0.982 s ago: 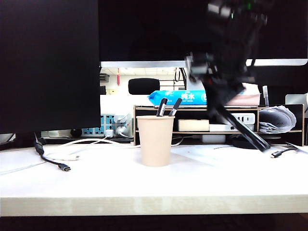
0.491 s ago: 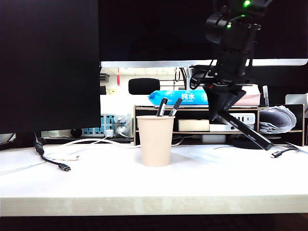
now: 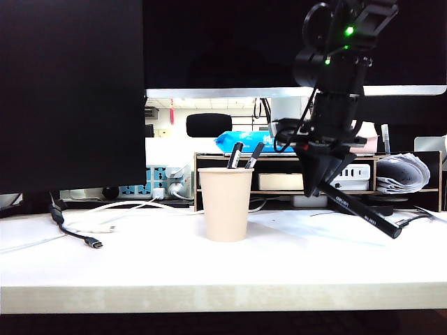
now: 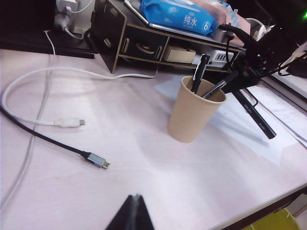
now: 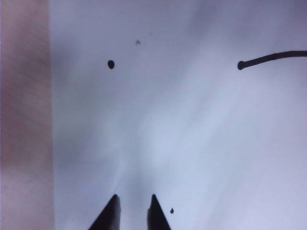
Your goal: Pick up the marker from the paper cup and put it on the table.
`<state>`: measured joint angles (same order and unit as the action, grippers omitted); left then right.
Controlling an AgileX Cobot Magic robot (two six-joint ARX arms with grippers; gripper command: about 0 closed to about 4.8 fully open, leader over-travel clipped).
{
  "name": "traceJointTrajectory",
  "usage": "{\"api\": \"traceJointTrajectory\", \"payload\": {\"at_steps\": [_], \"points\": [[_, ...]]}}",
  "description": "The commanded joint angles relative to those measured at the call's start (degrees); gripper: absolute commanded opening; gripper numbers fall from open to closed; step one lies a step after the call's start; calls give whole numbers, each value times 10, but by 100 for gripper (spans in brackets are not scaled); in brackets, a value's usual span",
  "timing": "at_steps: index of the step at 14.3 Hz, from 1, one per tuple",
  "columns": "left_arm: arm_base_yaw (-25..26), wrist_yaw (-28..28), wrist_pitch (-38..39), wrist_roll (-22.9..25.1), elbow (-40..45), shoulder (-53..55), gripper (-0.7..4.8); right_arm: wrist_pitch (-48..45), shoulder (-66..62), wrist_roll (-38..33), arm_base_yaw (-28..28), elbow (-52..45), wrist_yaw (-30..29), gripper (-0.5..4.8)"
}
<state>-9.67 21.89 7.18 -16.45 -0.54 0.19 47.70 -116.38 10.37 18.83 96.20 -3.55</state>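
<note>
My right gripper [image 3: 323,183] is coming lower than before, clamping the marker [image 3: 360,210] right of the paper cup [image 3: 225,203]; it is slanting down-right over the table [image 3: 140,269]. My left gripper [image 4: 130,216] is staying closed.

A black-and-wood riser shelf [image 3: 279,183] is set below dark monitors [image 3: 70,91]. A blue wipes packet [image 3: 255,142] is laid on the shelf. White and black cables [image 3: 84,234] are strewn left of it.

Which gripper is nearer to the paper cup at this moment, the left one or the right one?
The right. The right gripper hangs just beside the paper cup, holding the marker slanted toward the table. The left gripper sits further away, near the table's front edge.
</note>
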Motion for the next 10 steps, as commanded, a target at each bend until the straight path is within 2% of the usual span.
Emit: {"api": "traceJointTrajectory", "payload": {"at_steps": [1,2,3,4,10], "points": [[1,2,0,-1,0,0,-5,-14,-2,2,0,5,-3,9],[1,2,0,0,0,0,-5,-23,-6,2,0,5,-2,23],[1,2,0,-1,0,0,-5,-28,-7,2,0,5,-2,70],[1,2,0,-1,0,0,-5,-29,-7,2,0,5,-3,84],[1,2,0,-1,0,0,-5,-34,-9,2,0,5,-2,86]]}}
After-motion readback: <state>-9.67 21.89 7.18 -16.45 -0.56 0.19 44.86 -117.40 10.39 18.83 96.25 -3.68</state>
